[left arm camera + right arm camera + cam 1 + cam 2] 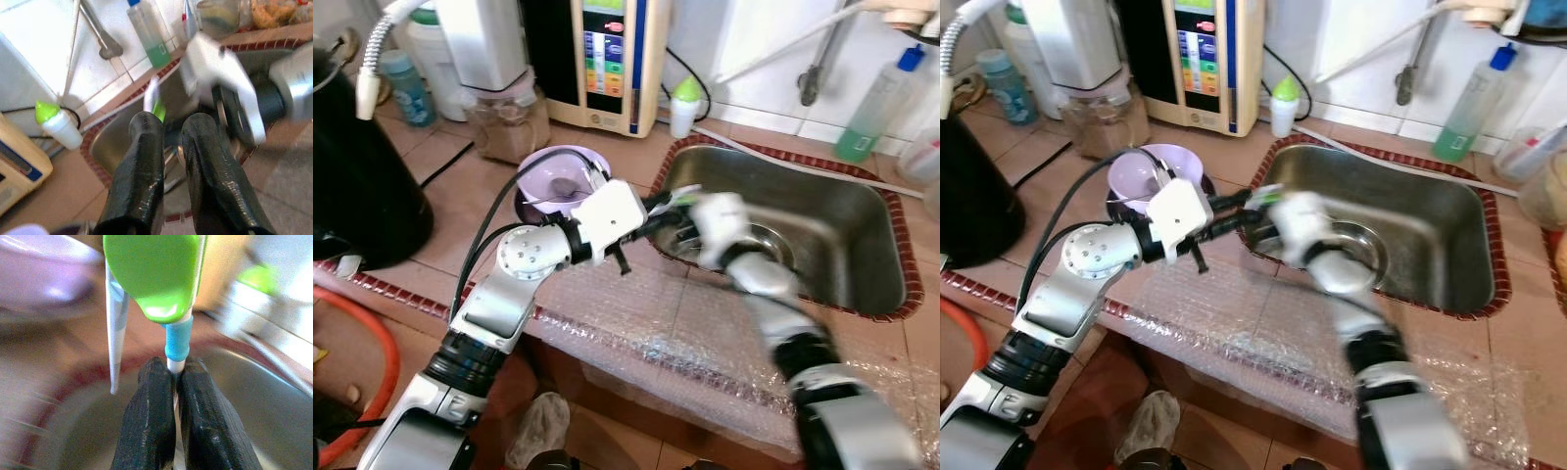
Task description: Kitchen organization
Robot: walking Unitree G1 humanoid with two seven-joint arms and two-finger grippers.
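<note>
The right gripper (175,377) is clamped tight on the thin stem of a green-headed utensil (154,271) with a blue collar, holding it over the near-left part of the sink (862,211); this looks like lifting utensils out of the sink to put them away, so the next move calls for carrying it to a resting place without losing the narrow stem. Just beside it, the left gripper (168,132) points at the same utensil, fingers slightly parted and empty, with the lilac bowl (558,176) behind on the counter (450,186).
</note>
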